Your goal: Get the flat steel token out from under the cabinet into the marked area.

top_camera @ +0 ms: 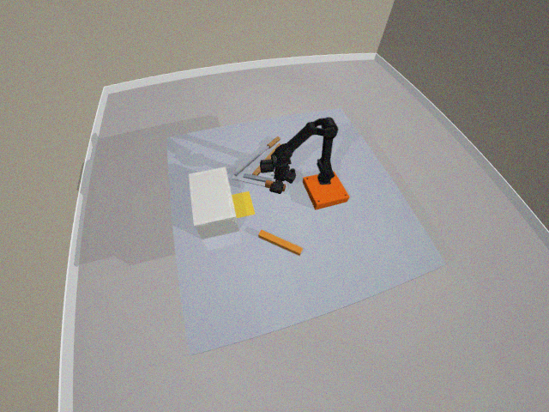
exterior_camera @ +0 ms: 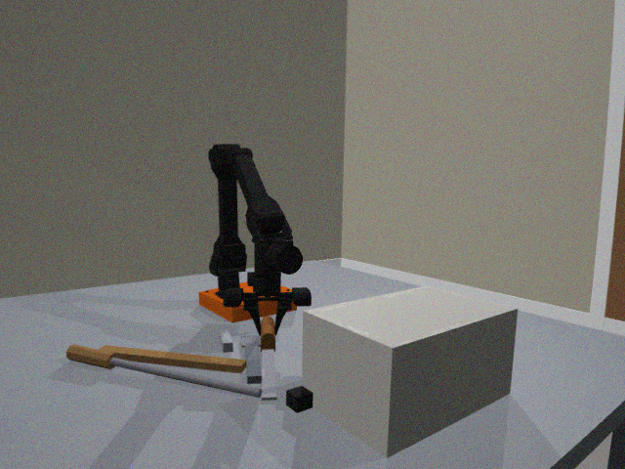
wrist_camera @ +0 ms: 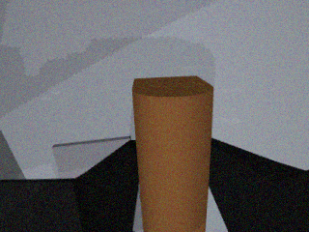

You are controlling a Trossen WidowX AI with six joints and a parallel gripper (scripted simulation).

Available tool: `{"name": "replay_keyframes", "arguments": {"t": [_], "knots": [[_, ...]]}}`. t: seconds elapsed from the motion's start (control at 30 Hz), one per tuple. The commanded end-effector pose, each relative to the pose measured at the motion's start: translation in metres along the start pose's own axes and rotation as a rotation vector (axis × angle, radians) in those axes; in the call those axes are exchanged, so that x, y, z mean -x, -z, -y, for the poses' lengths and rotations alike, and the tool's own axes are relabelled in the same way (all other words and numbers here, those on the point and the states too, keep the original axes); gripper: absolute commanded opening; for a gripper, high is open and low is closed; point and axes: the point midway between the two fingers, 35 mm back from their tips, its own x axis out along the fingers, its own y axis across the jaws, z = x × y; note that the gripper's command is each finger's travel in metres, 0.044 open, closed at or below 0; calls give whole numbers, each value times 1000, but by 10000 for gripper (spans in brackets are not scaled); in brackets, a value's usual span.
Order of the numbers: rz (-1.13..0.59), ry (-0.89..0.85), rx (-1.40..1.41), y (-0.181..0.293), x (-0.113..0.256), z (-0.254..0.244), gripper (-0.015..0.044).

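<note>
My gripper (top_camera: 277,187) (exterior_camera: 267,328) (wrist_camera: 169,147) is shut on the wooden handle (exterior_camera: 267,339) (wrist_camera: 174,126) of a flat-bladed tool. The tool's pale blade (exterior_camera: 270,370) points away from the arm, toward the side of the cabinet front; its tip is low over or on the table, I cannot tell which. The white cabinet (top_camera: 210,195) (exterior_camera: 348,373) stands left of the gripper in the top view. The yellow marked area (top_camera: 244,204) lies in front of it. The steel token is not visible, and the vent slots are not seen.
A rod (top_camera: 250,158) (exterior_camera: 187,378) with a wooden handle and a wooden bar (exterior_camera: 176,358) lie beside the held tool. A grey metal bar (top_camera: 255,177) (exterior_camera: 254,361) lies close by it. A black cube (exterior_camera: 299,399) is near the cabinet's corner. An orange bar (top_camera: 280,242) lies farther off.
</note>
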Motion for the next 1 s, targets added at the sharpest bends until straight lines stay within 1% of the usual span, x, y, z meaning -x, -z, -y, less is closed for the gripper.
{"name": "replay_keyframes", "arguments": {"t": [0.0, 0.4, 0.63, 0.67, 0.83, 0.9, 0.93, 0.97], "knots": [[-4, -7, -17, 1, 0, -4, 0], [-4, -7, -17, 2, 0, -7, 0], [-4, -7, 0, 0, 0, -3, 184], [-2, -4, 1, 0, 0, -3, 200], [-1, -3, 1, 0, 0, -3, 200], [-4, -7, 1, 0, 0, -3, 253], [-4, -7, 1, 0, 0, -3, 270], [-4, -7, 2, 0, 0, -3, 270]]}}
